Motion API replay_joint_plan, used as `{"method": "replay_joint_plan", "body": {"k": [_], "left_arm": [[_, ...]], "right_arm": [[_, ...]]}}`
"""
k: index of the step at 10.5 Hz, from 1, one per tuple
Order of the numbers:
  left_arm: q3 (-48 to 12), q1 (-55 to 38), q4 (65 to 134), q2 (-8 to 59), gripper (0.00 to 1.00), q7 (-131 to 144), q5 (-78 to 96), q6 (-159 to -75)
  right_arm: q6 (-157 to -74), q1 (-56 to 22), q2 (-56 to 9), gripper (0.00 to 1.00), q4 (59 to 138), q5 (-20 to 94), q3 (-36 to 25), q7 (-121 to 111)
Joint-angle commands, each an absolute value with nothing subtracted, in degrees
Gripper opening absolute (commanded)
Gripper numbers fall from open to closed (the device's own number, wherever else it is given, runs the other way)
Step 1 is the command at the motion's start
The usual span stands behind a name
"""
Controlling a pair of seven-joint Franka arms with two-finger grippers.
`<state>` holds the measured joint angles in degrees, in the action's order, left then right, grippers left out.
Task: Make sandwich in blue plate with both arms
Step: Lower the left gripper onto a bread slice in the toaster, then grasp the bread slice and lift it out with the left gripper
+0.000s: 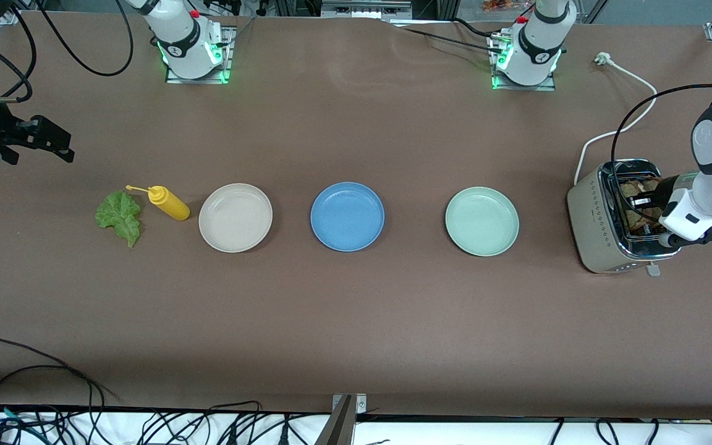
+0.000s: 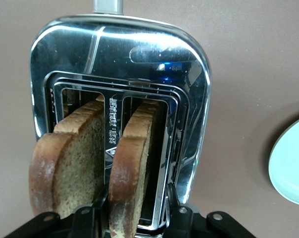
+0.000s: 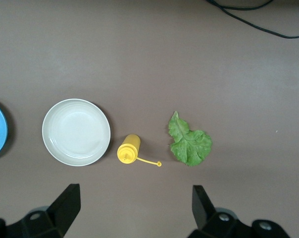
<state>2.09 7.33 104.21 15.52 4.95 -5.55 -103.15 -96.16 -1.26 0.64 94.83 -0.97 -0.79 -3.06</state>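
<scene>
Reaching into the toaster [image 1: 603, 238] at the frame's right edge, I am bracketing one bread slice [image 2: 132, 173] with the left gripper [image 2: 134, 215], jaws flanking it, grip uncertain. The right gripper [image 3: 134, 208] is waiting upper left, jaws apart. The blue plate [image 1: 347, 216] is sitting center.

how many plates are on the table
3, in a row across the table: a round cream-white plate toward the right arm's end, a round matte blue plate in the middle, and a round pale mint-green plate toward the left arm's end. None looks hidden.
</scene>
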Motion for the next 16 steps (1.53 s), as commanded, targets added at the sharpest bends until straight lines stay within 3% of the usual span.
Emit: {"method": "replay_joint_plan", "body": {"k": [1,3,16], "left_arm": [[1.8,7.6,104.4,14.9,0.14,3.8,-5.7,-102.7],[1.9,7.6,103.9,14.7,0.00,1.0,-5.7,-102.7],[-0.8,4.5,98.6,6.4,0.00,-1.7,-2.0,-100.4]], "right_arm": [[-95.7,-1.1,0.3,1.00,93.8,-1.4,-0.4,-2.9],[-95.7,-1.1,0.3,1.00,93.8,-1.4,-0.4,-2.9],[-95.7,-1.1,0.3,1.00,93.8,-1.4,-0.4,-2.9]]}}
